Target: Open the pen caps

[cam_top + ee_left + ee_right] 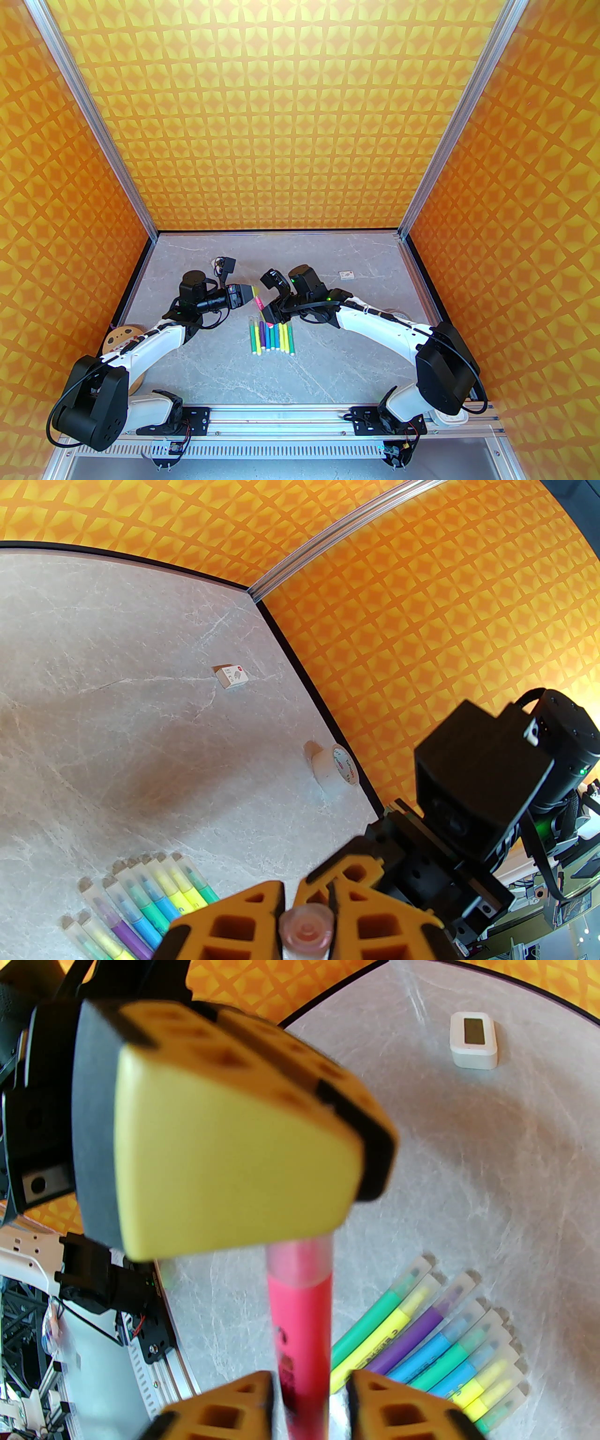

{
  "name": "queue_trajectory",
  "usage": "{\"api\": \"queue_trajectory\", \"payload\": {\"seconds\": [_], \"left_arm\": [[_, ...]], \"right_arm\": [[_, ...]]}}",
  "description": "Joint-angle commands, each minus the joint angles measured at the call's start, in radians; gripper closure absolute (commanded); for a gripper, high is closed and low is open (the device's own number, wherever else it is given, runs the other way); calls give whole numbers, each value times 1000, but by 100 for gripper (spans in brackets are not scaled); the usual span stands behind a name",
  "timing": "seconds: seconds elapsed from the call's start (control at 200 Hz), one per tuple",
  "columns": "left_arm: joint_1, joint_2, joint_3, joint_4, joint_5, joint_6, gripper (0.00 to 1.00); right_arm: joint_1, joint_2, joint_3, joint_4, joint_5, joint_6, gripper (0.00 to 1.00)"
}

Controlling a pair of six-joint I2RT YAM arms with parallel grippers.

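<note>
Right wrist view has the pink pen (302, 1325) between the right gripper (310, 1384) fingers, which sit slightly spread, with a gap on one side. The left gripper (304, 895) fingers pinch its pen cap (305, 929) above the table (468, 1171), and the other pens (436, 1335) lie in a row nearby.

"What's sitting on that marble tabletop (328, 370)?"

"A small white display unit (347, 274) near the back, a white tape roll (335, 773) by the right edge, and a spotted tan disc (123, 338) far left."
</note>
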State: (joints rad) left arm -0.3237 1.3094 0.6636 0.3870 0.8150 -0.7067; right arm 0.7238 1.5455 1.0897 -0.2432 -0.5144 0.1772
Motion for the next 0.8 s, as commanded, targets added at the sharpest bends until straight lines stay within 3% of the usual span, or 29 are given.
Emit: {"api": "queue_trajectory", "payload": {"seconds": [0.0,0.465,0.795], "left_arm": [[-9,15,15,23,23,-22,100],[-9,21,26,52,23,-54,100],[-3,13,30,50,20,-50,100]], "right_arm": [[-4,14,-2,36,10,1,61],[-4,37,-14,39,-24,-2,60],[-4,16,-37,28,-30,-6,79]]}}
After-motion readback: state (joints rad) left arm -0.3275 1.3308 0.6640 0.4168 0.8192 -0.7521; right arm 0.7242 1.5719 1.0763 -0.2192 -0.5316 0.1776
